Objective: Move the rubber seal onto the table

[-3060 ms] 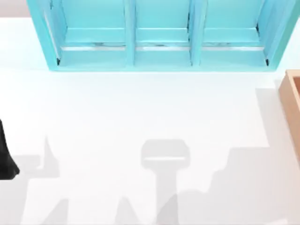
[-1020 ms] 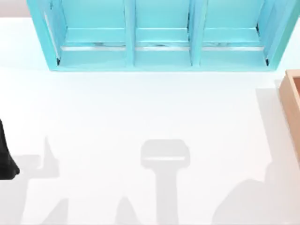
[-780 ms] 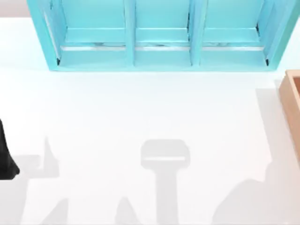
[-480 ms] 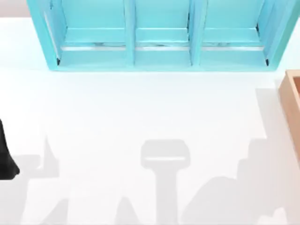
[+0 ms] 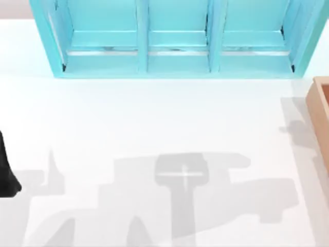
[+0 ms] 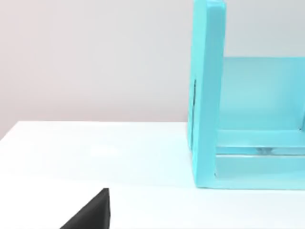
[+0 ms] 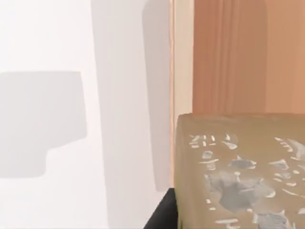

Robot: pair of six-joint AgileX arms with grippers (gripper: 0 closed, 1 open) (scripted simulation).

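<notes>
Spreading broad and white, the table (image 5: 154,118) carries grey shadows, a turquoise shelf unit (image 5: 175,38) along its far edge and a wooden box (image 5: 321,118) at its right. Up close in the right wrist view, the rubber seal (image 7: 240,171) is held in the right claw above that box's edge; whether the left claw is open cannot be told.

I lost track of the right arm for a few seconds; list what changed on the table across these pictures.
In the top view, the grey shadows on the table spread from the right near corner leftward across the near middle, and a small shadow appeared beside the wooden box. Unchanged: the turquoise shelf unit, the box, and the left arm parked at the left edge.
</notes>
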